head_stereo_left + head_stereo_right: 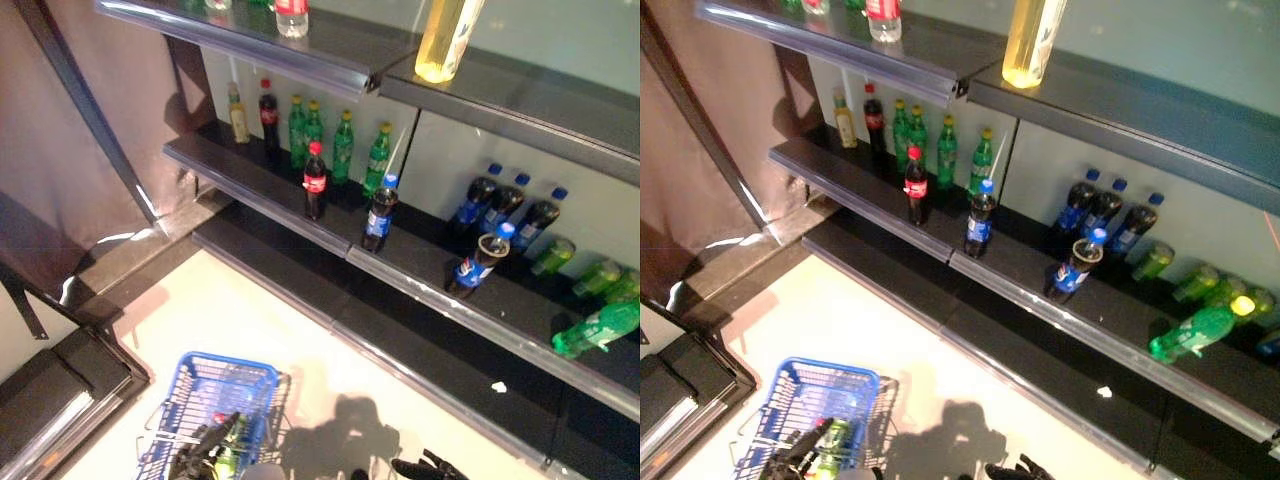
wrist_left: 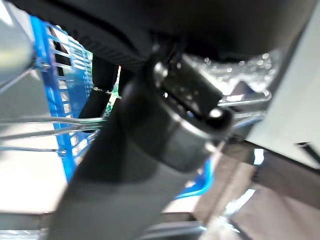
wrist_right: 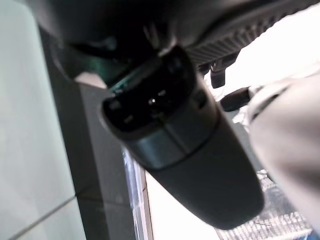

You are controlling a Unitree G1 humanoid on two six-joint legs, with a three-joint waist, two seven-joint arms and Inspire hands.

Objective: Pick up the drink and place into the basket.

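The blue basket (image 1: 232,370) hangs low at the lower left, above the pale floor. My left hand (image 1: 197,452) is shut on its thin wire handles (image 2: 45,121). A green drink (image 1: 228,458) lies inside the basket. Drinks stand on the dark middle shelf (image 1: 250,185): a cola bottle with a red label (image 1: 315,180), a dark bottle with a blue label (image 1: 380,212) and another, tilted, one (image 1: 480,260) near the front edge. My right hand (image 1: 425,467) is low at the bottom middle, far below the shelf, open and empty. Its thumb (image 3: 180,140) shows close up in the right wrist view.
Green bottles (image 1: 340,145) and more dark bottles (image 1: 505,205) stand at the back of the shelf. A green bottle (image 1: 595,330) lies on its side at the right. A yellow bottle (image 1: 448,38) stands on the upper shelf. A lower shelf ledge (image 1: 400,370) juts out over the floor.
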